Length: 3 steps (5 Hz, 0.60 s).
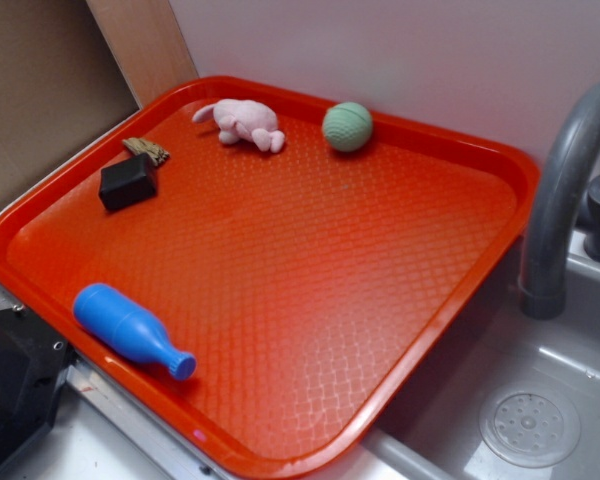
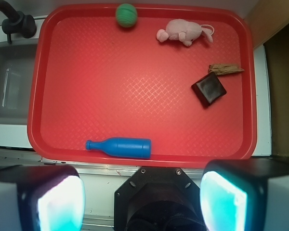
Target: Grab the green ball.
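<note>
Green ball (image 1: 347, 127) at far rim of red tray (image 1: 450, 300); claw (image 2: 142, 199) released.

Green ball rests against the tray's far edge, near the wall, with a pink plush toy (image 1: 242, 122) just beside it. A black block (image 1: 128, 183) and a small brown scrap (image 1: 147, 151) touch each other near one side rim. A blue bottle (image 1: 130, 329) lies on its side along the near edge. In the wrist view, the claw sits above the near rim, well apart from the ball, both fingers (image 2: 224, 202) spread wide and holding nothing. A grey faucet (image 1: 560, 190) and sink (image 1: 540, 400) adjoin the tray.
</note>
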Available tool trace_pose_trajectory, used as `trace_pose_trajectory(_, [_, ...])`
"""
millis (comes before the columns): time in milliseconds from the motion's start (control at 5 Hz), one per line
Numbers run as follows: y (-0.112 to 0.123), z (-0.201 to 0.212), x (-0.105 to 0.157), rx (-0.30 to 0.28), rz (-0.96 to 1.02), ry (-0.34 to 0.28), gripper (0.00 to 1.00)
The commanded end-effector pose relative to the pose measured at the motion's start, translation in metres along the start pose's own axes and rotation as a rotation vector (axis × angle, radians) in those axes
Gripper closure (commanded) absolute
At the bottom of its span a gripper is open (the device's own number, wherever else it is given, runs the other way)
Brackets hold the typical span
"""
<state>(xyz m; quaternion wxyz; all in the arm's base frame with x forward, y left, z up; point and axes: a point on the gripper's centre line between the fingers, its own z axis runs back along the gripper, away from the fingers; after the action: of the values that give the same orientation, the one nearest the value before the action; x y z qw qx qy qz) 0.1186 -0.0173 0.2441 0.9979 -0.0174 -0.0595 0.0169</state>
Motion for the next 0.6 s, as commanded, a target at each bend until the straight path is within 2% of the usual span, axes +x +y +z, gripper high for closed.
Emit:
trace_pose_trajectory(0, [0.0, 0.0, 0.0, 0.0, 0.0, 0.0, 0.0])
trace_pose_trajectory(200, [-0.041, -0.057, 0.042, 0.137, 0.024, -0.072, 0.0])
trace_pose_trajectory(400, [-0.066, -0.108, 0.084, 0.089, -0.077, -0.149, 0.0])
